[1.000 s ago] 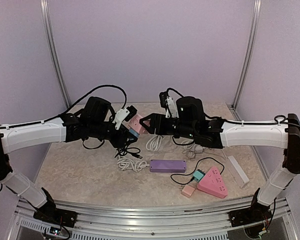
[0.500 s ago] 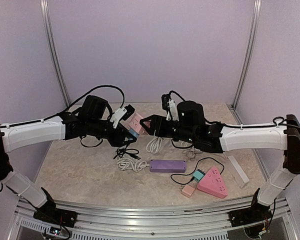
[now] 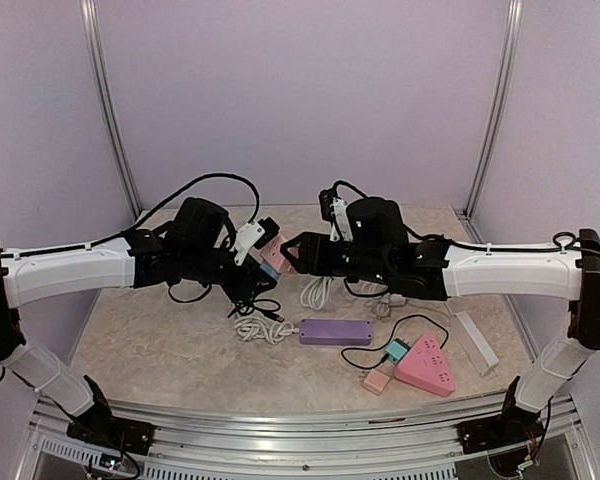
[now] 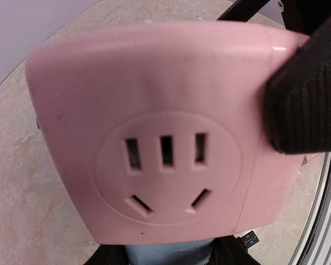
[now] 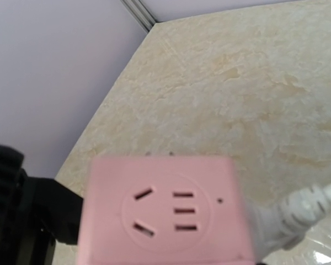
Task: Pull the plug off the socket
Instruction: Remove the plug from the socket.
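A pink cube socket [image 3: 274, 251] hangs in the air between my two arms. A blue plug [image 3: 268, 270] sits in its lower face. My left gripper [image 3: 258, 268] is shut on that plug; in the left wrist view the plug [image 4: 168, 253] shows between my dark fingers under the socket [image 4: 154, 127]. My right gripper [image 3: 288, 252] is shut on the socket from the right, and one of its black fingers [image 4: 306, 99] presses the cube's side. In the right wrist view the socket [image 5: 163, 212] fills the lower frame, with a white cord [image 5: 298, 212] leaving it to the right.
On the table lie a purple power strip [image 3: 336, 331], a pink triangular socket [image 3: 427, 363] with a teal plug [image 3: 396, 350], a small pink block [image 3: 378, 381], white cable coils [image 3: 263, 330], a black USB lead [image 3: 265, 308] and a white bar [image 3: 476, 340].
Both grippers and the socket have drifted slightly, a little lower than half a second ago. The blue plug stays seated against the socket, and both grips are unchanged.
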{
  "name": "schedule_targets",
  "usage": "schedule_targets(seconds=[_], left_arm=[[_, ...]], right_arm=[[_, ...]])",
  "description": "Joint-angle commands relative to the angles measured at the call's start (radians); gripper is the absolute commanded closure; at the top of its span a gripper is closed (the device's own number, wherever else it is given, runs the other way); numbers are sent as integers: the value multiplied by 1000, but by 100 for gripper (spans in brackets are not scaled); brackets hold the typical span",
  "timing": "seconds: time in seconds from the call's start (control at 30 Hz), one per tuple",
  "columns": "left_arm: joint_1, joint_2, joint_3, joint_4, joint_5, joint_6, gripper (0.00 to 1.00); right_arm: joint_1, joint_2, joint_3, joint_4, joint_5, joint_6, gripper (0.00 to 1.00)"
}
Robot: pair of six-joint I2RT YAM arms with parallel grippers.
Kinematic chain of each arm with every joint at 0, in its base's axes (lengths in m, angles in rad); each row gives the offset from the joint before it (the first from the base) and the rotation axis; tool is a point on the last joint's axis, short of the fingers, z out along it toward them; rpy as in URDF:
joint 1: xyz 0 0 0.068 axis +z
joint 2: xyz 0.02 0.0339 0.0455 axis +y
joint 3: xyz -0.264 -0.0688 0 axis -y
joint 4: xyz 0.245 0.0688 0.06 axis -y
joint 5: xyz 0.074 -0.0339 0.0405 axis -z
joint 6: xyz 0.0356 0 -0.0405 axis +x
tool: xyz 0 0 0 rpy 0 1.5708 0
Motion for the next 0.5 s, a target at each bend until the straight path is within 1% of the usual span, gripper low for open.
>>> schedule_targets(seconds=[0.0,0.1,0.2,0.3,0.37,0.47], left_arm=[[-23,0,16,39,3,55,89],[-15,0,16,37,8,46,90],[32,-9,15,57,106,1,90],[82,-28,12,84,185,-36,90],[104,-37,6,97,210,-52,90],[111,-52,-3,108,213,-54,90]], right_arm=[[-17,-20,29,-21,86,-39,100],[-15,-25,23,-12,75,-48,100],[-16,-56,-19,46,78,-54,100],[-16,-81,-45,68,101,-48,100],[-15,-96,-65,86,120,-28,100],[-10,-108,-100,122,152,15,100]])
